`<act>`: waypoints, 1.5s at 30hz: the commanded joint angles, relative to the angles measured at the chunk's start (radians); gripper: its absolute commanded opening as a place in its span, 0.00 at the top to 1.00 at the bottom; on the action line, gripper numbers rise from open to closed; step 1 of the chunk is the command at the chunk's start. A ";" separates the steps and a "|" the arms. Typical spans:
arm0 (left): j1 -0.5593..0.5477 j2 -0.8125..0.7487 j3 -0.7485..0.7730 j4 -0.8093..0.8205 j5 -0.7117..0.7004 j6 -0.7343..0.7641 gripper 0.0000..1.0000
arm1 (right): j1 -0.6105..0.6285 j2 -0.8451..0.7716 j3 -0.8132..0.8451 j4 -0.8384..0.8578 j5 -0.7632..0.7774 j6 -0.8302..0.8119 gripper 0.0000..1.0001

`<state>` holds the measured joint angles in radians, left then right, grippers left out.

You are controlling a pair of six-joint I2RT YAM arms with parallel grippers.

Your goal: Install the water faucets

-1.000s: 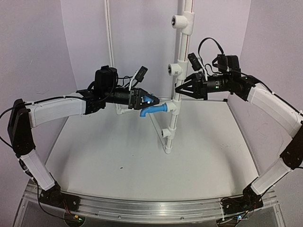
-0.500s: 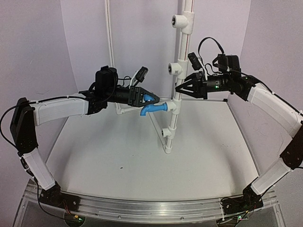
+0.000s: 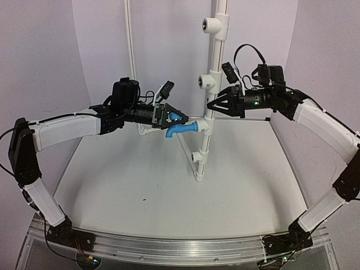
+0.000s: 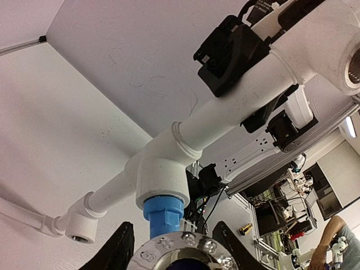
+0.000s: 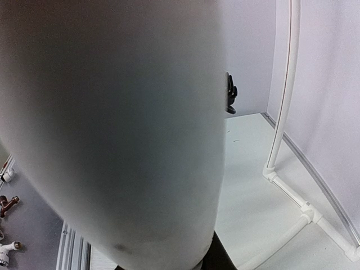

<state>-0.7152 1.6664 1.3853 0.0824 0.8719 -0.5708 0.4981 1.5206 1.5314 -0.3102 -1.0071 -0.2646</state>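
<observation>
Top external view: the blue faucet (image 3: pixel 181 130) sits threaded into a tee (image 3: pixel 206 127) on the white pipe (image 3: pixel 217 56). Its knob is pinched between the fingers of the left gripper (image 3: pixel 180 118), whose wrist has rolled slightly since a second ago, so screwing-in seems to be under way. Above it, the right gripper (image 3: pixel 210 105) stays against the pipe, and how far its fingers are spread cannot be told.

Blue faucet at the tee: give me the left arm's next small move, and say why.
Probably roll the left gripper to screw the blue faucet deeper. Its fingers are shut on the faucet, whose end sits in the white tee fitting with a blue collar showing outside, so it may not be seated. The right gripper clamps the upright pipe against the twist.
</observation>
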 commanded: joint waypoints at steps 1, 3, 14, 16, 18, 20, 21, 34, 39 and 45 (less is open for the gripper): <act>0.019 -0.021 -0.008 -0.134 -0.105 0.045 0.53 | 0.003 0.028 0.007 -0.162 0.012 0.135 1.00; 0.016 -0.017 -0.003 -0.137 -0.100 0.057 0.49 | 0.003 0.031 0.008 -0.162 0.010 0.136 1.00; -0.021 0.011 0.046 -0.213 -0.140 0.164 0.41 | 0.003 0.034 0.011 -0.161 0.012 0.137 1.00; -0.024 0.017 0.054 -0.229 -0.143 0.179 0.42 | 0.003 0.033 0.010 -0.162 0.012 0.136 1.00; -0.024 0.022 0.062 -0.238 -0.137 0.186 0.47 | 0.003 0.033 0.010 -0.162 0.012 0.135 1.00; -0.024 0.031 0.073 -0.240 -0.128 0.173 0.55 | 0.003 0.033 0.009 -0.162 0.010 0.136 1.00; -0.024 0.037 0.076 -0.234 -0.118 0.152 0.60 | 0.003 0.033 0.009 -0.161 0.009 0.136 1.00; -0.005 0.037 0.007 -0.003 -0.027 -0.185 0.92 | 0.003 0.023 0.003 -0.162 0.010 0.133 1.00; 0.003 0.022 -0.019 -0.012 -0.099 -0.256 1.00 | 0.003 0.021 0.004 -0.161 0.012 0.133 1.00; 0.003 0.003 -0.041 -0.055 -0.199 -0.275 1.00 | 0.003 0.020 0.004 -0.162 0.014 0.134 1.00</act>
<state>-0.7389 1.6773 1.3726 0.1157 0.8217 -0.6636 0.4923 1.5227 1.5337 -0.3045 -0.9884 -0.2538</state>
